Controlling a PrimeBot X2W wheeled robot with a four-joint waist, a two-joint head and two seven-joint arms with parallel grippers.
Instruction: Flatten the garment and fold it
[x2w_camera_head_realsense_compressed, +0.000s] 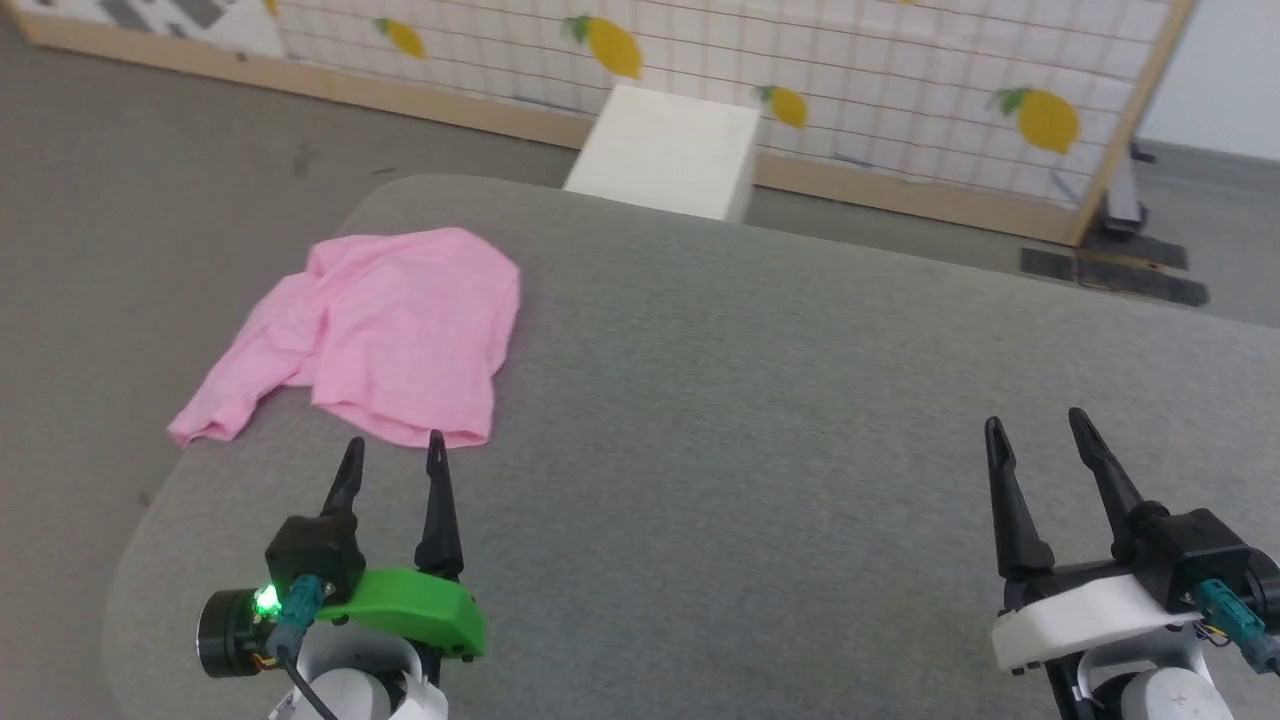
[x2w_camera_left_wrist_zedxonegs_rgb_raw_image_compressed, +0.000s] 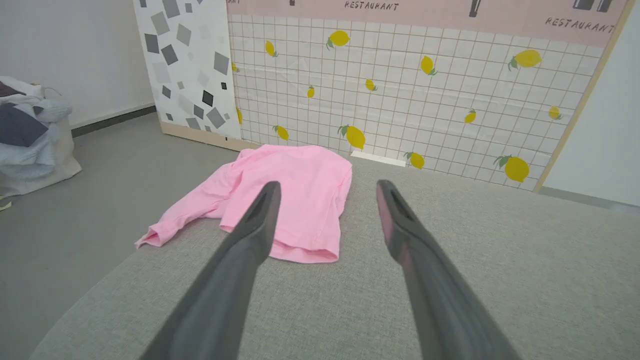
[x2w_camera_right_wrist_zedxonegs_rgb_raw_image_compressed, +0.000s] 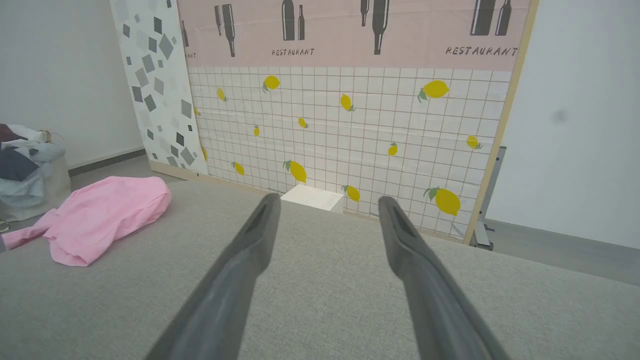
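Garment (x2w_camera_head_realsense_compressed: 400, 320) lies just beyond left end effector (x2w_camera_head_realsense_compressed: 395, 441), far from right end effector (x2w_camera_head_realsense_compressed: 1035, 419); both gape empty.

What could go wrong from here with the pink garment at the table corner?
1. The garment has a sleeve lying at the table's left edge; a tug that way could drag it off.
2. The garment lies doubled over, so the open left claw, near its hem, may pinch several layers.
3. The open right claw is far off to the right, a long reach.
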